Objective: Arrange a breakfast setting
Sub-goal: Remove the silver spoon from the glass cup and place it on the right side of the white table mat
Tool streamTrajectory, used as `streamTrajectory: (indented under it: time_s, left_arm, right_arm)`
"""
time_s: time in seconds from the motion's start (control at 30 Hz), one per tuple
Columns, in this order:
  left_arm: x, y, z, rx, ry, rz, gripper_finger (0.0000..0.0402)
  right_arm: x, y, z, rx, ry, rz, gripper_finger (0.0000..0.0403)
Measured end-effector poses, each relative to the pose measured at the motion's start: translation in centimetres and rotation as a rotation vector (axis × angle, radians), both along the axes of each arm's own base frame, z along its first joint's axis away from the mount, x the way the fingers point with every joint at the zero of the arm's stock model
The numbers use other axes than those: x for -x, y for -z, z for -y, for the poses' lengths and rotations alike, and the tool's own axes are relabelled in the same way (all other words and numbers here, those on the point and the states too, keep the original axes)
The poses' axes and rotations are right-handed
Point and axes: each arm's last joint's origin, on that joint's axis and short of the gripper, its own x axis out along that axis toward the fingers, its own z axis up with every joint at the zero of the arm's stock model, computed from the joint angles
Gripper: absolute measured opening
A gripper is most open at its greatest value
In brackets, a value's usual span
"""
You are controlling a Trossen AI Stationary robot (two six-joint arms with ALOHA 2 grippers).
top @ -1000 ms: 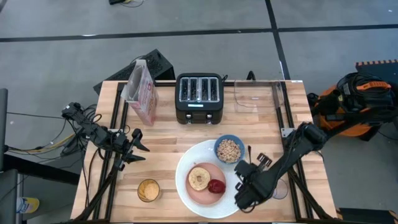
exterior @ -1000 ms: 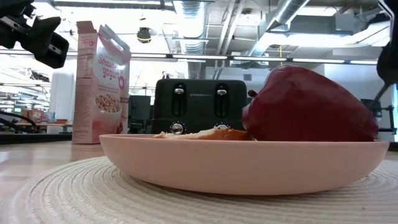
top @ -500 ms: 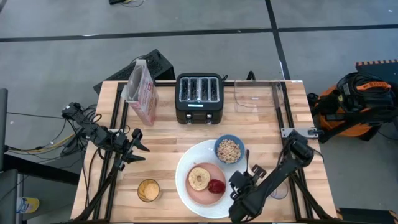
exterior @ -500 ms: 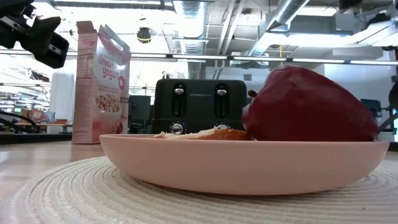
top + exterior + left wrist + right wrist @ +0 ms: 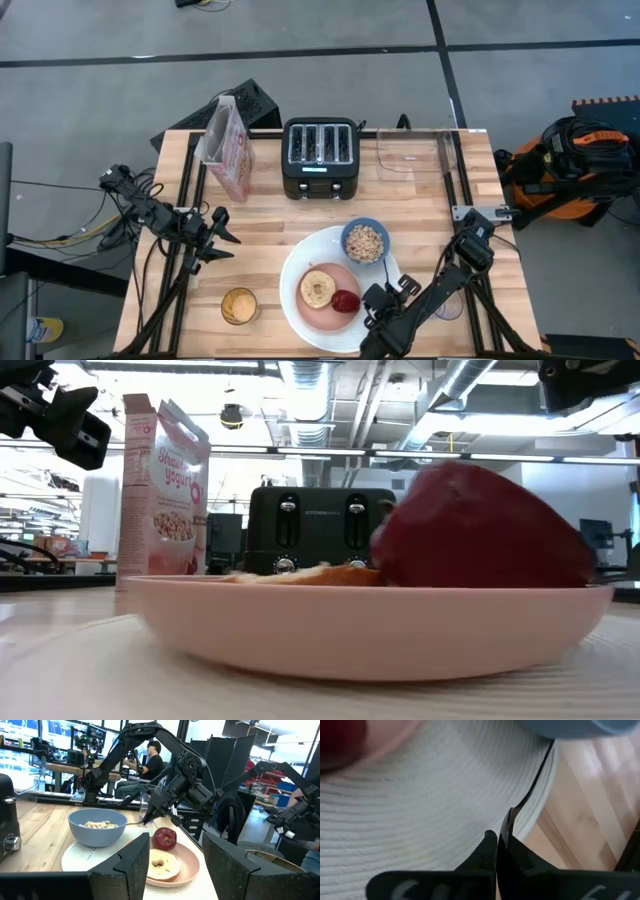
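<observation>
The large round white plate [image 5: 300,325], woven on top, carries the smaller pink plate [image 5: 325,312] with the toasted bagel half [image 5: 318,288] and the small red fruit [image 5: 346,301]. The small blue bowl [image 5: 366,241] of cereal stands on its far right part. My right gripper [image 5: 388,291] is at the white plate's right edge, shut on the dark spoon [image 5: 536,774]. My left gripper [image 5: 222,240] waits open at the table's left, clear of everything. My right gripper pinches the end of the spoon's thin handle [image 5: 509,816] between its two fingertips. The handle runs on from the fingers along the white plate's right edge [image 5: 547,780] toward the blue bowl [image 5: 570,726]. The bowl end of the spoon is out of view.
A black toaster [image 5: 320,155], a pink cereal box [image 5: 228,148] and a clear container [image 5: 415,152] stand along the far edge. A cup of orange drink [image 5: 239,305] stands near the front left. A clear glass [image 5: 452,305] sits under my right arm.
My right gripper has gone toward the table's left and near edge, still shut on the spoon. The white plate with the pink plate, bagel, fruit and bowl has slid a little toward the table's left.
</observation>
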Motion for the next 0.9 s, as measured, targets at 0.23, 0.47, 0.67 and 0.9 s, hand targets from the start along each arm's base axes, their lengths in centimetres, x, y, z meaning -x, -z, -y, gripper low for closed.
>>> streamTrajectory:
  time_s: [0.23,0.47,0.67,0.9]
  left_arm:
    - [0.00,0.00,0.00,0.000,0.000,0.000,0.0169]
    - [0.00,0.00,0.00,0.000,0.000,0.000,0.0169]
    - [0.00,-0.01,0.00,0.000,0.000,0.000,0.0169]
    - [0.00,0.00,0.00,0.000,0.000,0.000,0.0169]
  right_arm:
    - [0.01,0.02,-0.09,-0.026,0.011,-0.015,0.0044]
    - [-0.03,0.03,-0.04,-0.034,0.015,-0.024,0.0060]
    - [-0.04,0.03,-0.03,-0.033,0.015,-0.024,0.0084]
    - [-0.23,-0.33,0.16,-0.044,0.019,-0.007,0.0125]
